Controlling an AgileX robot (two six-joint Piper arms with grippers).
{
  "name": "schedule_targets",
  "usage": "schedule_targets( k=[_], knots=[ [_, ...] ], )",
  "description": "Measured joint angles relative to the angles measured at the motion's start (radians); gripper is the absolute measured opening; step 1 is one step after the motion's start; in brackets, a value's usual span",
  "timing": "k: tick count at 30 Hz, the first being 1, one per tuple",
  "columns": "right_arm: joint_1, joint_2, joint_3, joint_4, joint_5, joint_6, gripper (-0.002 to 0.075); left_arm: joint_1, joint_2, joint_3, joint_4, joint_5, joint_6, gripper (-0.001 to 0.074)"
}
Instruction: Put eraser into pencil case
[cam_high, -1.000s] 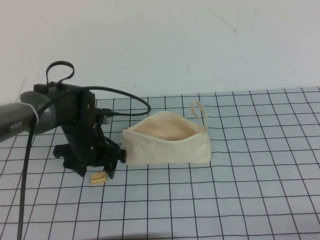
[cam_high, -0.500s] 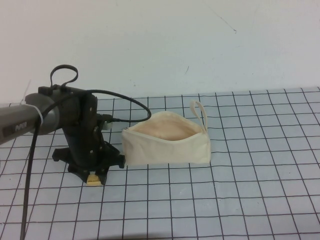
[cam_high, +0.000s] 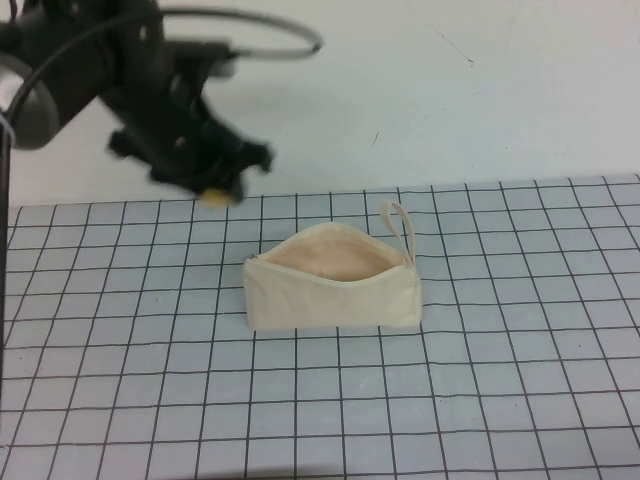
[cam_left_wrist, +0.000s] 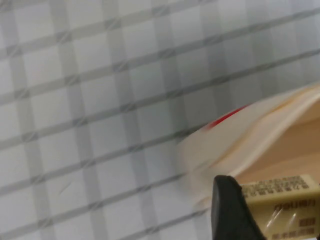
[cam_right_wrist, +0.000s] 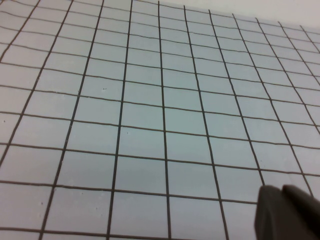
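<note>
My left gripper (cam_high: 213, 188) is raised high above the table, up and to the left of the pencil case, and is shut on the pale yellow-tan eraser (cam_high: 213, 195). In the left wrist view the eraser (cam_left_wrist: 280, 207) with dark print sits against a black finger (cam_left_wrist: 227, 210). The cream canvas pencil case (cam_high: 335, 290) lies on the grid mat with its mouth open and its loop strap (cam_high: 400, 225) at the far right end; it also shows in the left wrist view (cam_left_wrist: 260, 135). My right gripper (cam_right_wrist: 287, 212) hangs over bare grid mat; its two fingertips are spread apart.
The grid mat (cam_high: 480, 400) covers the table up to the white back wall (cam_high: 450, 90). The left arm's black cable (cam_high: 270, 25) loops above the gripper.
My left gripper closed on the eraser on the mat left of the pouch, then lifted it up and slightly right. The pouch has not moved.
</note>
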Motion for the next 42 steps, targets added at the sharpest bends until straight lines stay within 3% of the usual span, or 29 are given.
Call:
schedule_targets(
  k=[5, 9, 13, 15, 17, 21, 24, 34, 42],
  knots=[
    [0.0, 0.0, 0.0, 0.0, 0.0, 0.0, -0.0003, -0.066, 0.012, -0.02, -0.121, -0.128, 0.074, 0.0298],
    [0.0, 0.0, 0.0, 0.0, 0.0, 0.0, -0.0003, -0.123, 0.069, -0.02, -0.106, -0.156, 0.104, 0.0305],
    [0.0, 0.0, 0.0, 0.0, 0.0, 0.0, -0.0003, -0.149, 0.112, -0.02, -0.014, -0.173, 0.082, 0.0421],
    [0.0, 0.0, 0.0, 0.0, 0.0, 0.0, -0.0003, -0.152, 0.116, -0.02, 0.062, -0.18, 0.012, 0.0426],
    [0.0, 0.0, 0.0, 0.0, 0.0, 0.0, -0.0003, -0.152, 0.111, -0.02, 0.135, -0.181, -0.055, 0.0368],
    [0.0, 0.0, 0.0, 0.0, 0.0, 0.0, -0.0003, -0.152, 0.069, -0.02, 0.233, -0.166, -0.097, 0.0124],
    [0.0, 0.0, 0.0, 0.0, 0.0, 0.0, -0.0003, -0.154, -0.001, -0.02, 0.283, -0.165, -0.104, 0.0037],
    [0.0, 0.0, 0.0, 0.0, 0.0, 0.0, -0.0003, -0.154, -0.368, 0.03, 0.348, -0.274, -0.109, 0.0001],
    [0.0, 0.0, 0.0, 0.0, 0.0, 0.0, -0.0003, -0.154, -0.716, 0.407, 0.382, -0.356, -0.11, 0.0]
  ],
)
